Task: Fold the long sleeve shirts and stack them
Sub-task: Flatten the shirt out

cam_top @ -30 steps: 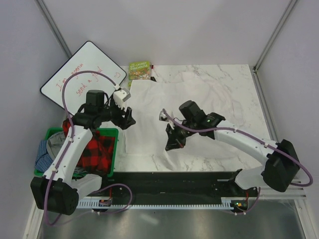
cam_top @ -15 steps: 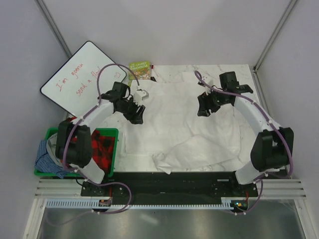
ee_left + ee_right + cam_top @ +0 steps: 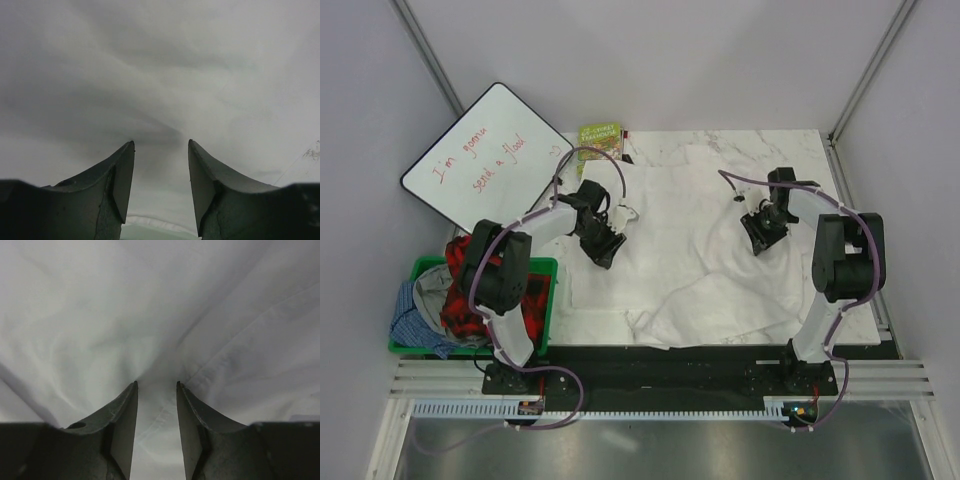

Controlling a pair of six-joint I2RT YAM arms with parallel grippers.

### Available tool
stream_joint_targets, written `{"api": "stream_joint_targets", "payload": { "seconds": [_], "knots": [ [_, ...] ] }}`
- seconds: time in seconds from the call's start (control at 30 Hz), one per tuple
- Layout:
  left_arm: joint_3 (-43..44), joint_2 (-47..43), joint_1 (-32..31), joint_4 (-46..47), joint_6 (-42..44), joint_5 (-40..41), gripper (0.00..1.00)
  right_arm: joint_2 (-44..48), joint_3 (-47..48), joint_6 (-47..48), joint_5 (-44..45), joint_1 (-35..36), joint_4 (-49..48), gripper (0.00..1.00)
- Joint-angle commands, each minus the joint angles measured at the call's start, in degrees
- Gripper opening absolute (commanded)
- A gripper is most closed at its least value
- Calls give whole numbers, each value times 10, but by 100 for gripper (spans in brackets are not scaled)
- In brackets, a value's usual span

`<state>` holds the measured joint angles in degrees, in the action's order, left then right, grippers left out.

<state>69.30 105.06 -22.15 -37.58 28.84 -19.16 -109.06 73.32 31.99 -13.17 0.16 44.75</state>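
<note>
We see plain white collared cloth shirt (image 3: 690,260) spread rumpled across marble table (image 3: 655,145). Left gripper (image 3: 161,146), right gripper (image 3: 156,385) pressed into it, jaws apart, fold between. We judge it light, limp; pinch seams.

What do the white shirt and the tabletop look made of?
White shirt: thin matte woven cloth, probably cotton, going by soft creases and stitched seams. Tabletop: smooth marble-patterned surface with grey veins; stone or printed laminate, can't tell.

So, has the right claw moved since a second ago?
Yes. The right gripper moved toward the right edge of the table, away from the green book.
</note>
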Motion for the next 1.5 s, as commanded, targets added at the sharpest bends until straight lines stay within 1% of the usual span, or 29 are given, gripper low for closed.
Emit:
{"api": "stream_joint_targets", "payload": {
  "seconds": [0.0,0.07,0.1,0.17,0.2,0.23,0.27,0.3,0.33,0.37,0.4,0.43,0.47,0.5,0.53,0.57,0.6,0.63,0.67,0.7,0.73,0.8,0.87,0.9,0.97,1.03,1.2,1.33,1.47],
  "knots": [
    [-48,-11,-27,-34,22,21,53,31,-74,46,41,1,21,43],
    [-70,-32,-53,-42,24,27,52,51,-96,62,42,2,52,42],
    [-92,-43,-65,-55,25,32,52,71,-121,83,43,2,62,42],
    [-115,-75,-102,-68,25,33,51,98,-149,107,46,2,93,41],
    [-129,-85,-111,-89,24,27,51,126,-170,129,46,2,104,41],
    [-133,-92,-119,-104,20,17,51,140,-174,140,43,2,137,41],
    [-134,-103,-120,-117,20,-9,50,154,-174,155,19,1,160,41],
    [-129,-123,-119,-144,20,-19,50,179,-157,176,6,1,205,43],
    [-123,-137,-117,-152,20,-29,50,186,-137,191,-15,-15,232,45],
    [-114,-149,-113,-158,22,-42,50,189,-76,202,-57,-24,256,47],
    [-83,-168,-97,-170,24,-49,50,180,-38,204,-81,-34,287,50],
    [-65,-174,-85,-168,26,-54,52,168,1,200,-103,-56,301,51],
    [-45,-177,-70,-166,26,-65,55,150,89,197,-126,-67,316,52],
    [-1,-173,-35,-162,26,-74,56,109,130,184,-167,-77,323,53],
    [20,-168,-16,-146,19,-83,57,84,169,152,-182,-92,321,53],
    [57,-159,1,-137,14,-96,59,59,243,133,-198,-97,317,52],
    [72,-140,27,-129,10,-102,60,8,276,108,-218,-101,294,52],
    [86,-129,36,-108,2,-104,61,-16,305,45,-226,-107,274,51],
    [103,-120,48,-94,-4,-94,63,-61,358,18,-232,-110,257,51],
    [109,-102,52,-79,-15,-90,64,-81,381,-7,-246,-111,218,50],
    [116,-93,56,-59,-19,-85,66,-98,410,-70,-251,-110,192,51],
    [135,-72,62,-49,-31,-84,68,-142,430,-125,-262,-108,116,52],
    [146,-47,69,-31,-41,-80,71,-177,454,-175,-258,-102,77,55],
    [147,-41,72,-24,-50,-78,73,-187,460,-184,-255,-93,48,55],
    [152,-23,76,-13,-52,-76,80,-208,468,-207,-244,-83,20,58],
    [154,-13,79,-6,-55,-68,82,-219,467,-220,-237,-68,-17,58],
    [164,20,84,1,-56,-62,83,-242,459,-247,-217,-55,-90,59],
    [176,42,86,4,-51,-48,83,-248,459,-233,-201,-54,-109,59],
    [203,66,95,4,-50,-44,84,-259,457,-209,-183,-49,-114,61]
  ]
}}
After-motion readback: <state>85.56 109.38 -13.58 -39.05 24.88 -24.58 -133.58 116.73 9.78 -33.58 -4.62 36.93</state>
